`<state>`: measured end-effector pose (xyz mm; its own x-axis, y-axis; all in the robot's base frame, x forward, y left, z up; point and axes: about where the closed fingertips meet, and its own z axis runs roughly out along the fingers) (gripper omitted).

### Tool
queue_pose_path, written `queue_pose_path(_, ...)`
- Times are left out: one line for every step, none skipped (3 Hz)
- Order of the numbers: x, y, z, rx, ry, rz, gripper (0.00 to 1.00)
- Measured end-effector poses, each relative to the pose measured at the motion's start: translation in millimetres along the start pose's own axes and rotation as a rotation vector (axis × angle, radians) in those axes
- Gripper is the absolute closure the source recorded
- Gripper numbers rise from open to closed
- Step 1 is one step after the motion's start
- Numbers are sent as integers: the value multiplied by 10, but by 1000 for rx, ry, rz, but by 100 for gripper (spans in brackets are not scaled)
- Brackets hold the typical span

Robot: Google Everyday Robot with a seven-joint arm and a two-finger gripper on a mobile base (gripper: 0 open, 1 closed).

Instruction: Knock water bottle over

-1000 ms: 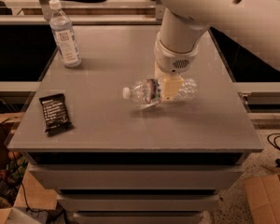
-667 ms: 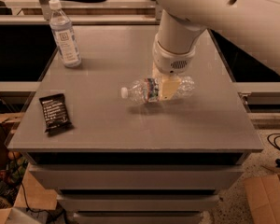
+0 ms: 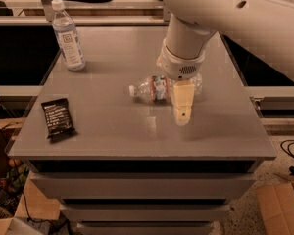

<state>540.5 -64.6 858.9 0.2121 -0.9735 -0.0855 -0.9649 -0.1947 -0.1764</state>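
Observation:
The water bottle, clear and ribbed with a white cap and a red-and-dark label band, lies on its side near the middle of the grey table, cap pointing left. My gripper hangs from the white arm just in front of the bottle's base end and hides part of it. I cannot tell whether it touches the bottle.
A taller smooth bottle with a pale blue-white label stands upright at the table's back left. A dark snack packet lies flat near the front left edge. A counter runs behind the table, and cardboard boxes sit on the floor at the right.
The gripper has opened fully. The water bottle stays lying on its side in about the same spot.

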Motion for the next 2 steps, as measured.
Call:
queue_pose_path(0, 48, 17, -18, -1, -2, 0)
queue_pose_path(11, 46, -6, -41, -2, 15, 0)
